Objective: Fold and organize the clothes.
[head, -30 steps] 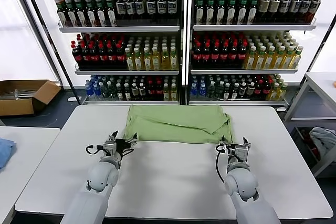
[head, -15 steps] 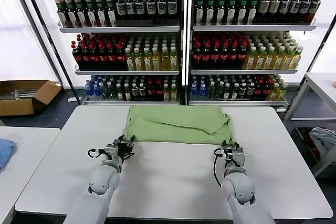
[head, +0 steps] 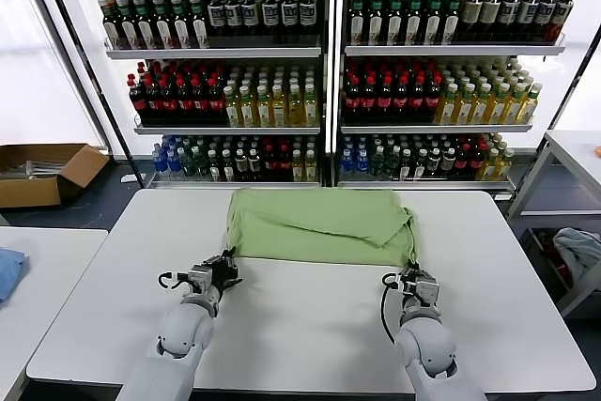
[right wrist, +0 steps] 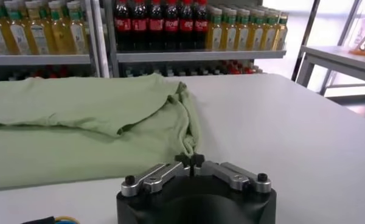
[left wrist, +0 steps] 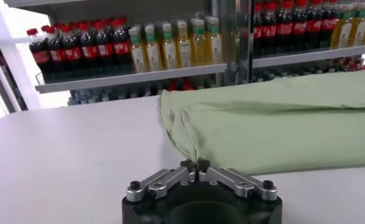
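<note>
A light green shirt (head: 321,225) lies folded on the far half of a white table (head: 310,316), its long axis running left to right across the tabletop, plain green side up. The left gripper (head: 225,268) is clenched on the shirt's near-left corner, and the left wrist view shows its fingertips (left wrist: 188,164) pressed together on a drawn-up pinch of cloth (left wrist: 196,152). The right gripper (head: 415,275) is likewise clamped on the near-right corner, where the right wrist view shows a thin fold of fabric (right wrist: 189,143) caught between the closed jaws. Both corners sit at the shirt's near edge, the rest of the garment spreading away toward the far side of the table. A ridge of doubled cloth crosses the upper layer from left to right, slanting toward the near edge as it runs right; which end holds the collar cannot be made out from these views. Behind the table stand shelves of bottled drinks (head: 319,72). A cardboard box (head: 42,171) sits on the floor at far left, and a second table (head: 38,279) edges in at near left.
</note>
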`<move>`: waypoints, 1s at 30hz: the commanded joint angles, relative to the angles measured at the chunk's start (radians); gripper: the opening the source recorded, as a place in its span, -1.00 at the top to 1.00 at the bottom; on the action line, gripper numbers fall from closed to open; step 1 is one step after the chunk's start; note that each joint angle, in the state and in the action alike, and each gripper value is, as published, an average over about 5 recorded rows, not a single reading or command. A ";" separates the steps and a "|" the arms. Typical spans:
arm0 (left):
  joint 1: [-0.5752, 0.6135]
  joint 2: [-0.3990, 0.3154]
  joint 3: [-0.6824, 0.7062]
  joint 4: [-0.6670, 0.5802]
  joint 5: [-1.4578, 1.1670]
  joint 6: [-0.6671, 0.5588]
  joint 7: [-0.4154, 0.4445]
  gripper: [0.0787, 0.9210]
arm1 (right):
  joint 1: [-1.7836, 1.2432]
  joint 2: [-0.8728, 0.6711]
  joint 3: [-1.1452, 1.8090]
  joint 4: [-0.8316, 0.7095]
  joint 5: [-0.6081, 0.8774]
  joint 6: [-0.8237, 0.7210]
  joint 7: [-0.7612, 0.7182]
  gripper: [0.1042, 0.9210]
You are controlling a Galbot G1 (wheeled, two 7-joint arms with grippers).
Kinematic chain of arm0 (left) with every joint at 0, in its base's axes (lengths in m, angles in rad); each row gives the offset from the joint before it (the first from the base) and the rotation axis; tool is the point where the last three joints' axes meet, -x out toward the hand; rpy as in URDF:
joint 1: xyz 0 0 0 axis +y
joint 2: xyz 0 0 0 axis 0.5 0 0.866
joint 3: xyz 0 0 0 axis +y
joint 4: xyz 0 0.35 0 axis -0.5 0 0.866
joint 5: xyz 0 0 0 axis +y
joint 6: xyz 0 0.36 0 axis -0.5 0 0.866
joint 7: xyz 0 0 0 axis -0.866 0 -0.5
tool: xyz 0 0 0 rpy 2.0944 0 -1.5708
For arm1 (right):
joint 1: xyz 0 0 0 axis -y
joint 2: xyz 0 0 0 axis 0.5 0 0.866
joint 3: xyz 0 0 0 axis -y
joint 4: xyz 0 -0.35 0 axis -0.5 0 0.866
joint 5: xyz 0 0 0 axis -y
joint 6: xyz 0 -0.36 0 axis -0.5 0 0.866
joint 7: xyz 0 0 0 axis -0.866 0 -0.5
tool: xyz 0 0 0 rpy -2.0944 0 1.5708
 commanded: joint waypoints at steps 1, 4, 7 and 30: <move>0.157 0.025 -0.004 -0.251 0.031 -0.024 -0.001 0.98 | -0.087 0.000 0.004 0.190 -0.025 -0.004 0.013 0.99; 0.232 0.027 -0.009 -0.357 0.036 -0.014 -0.012 0.98 | -0.156 0.021 0.016 0.287 -0.037 -0.029 0.037 0.99; 0.320 0.030 -0.015 -0.452 0.042 -0.008 -0.022 0.98 | -0.262 0.054 0.029 0.374 -0.061 -0.052 0.046 0.99; 0.634 0.077 -0.041 -0.616 0.048 -0.012 -0.040 0.98 | -0.616 0.047 0.020 0.510 -0.251 -0.059 0.084 0.96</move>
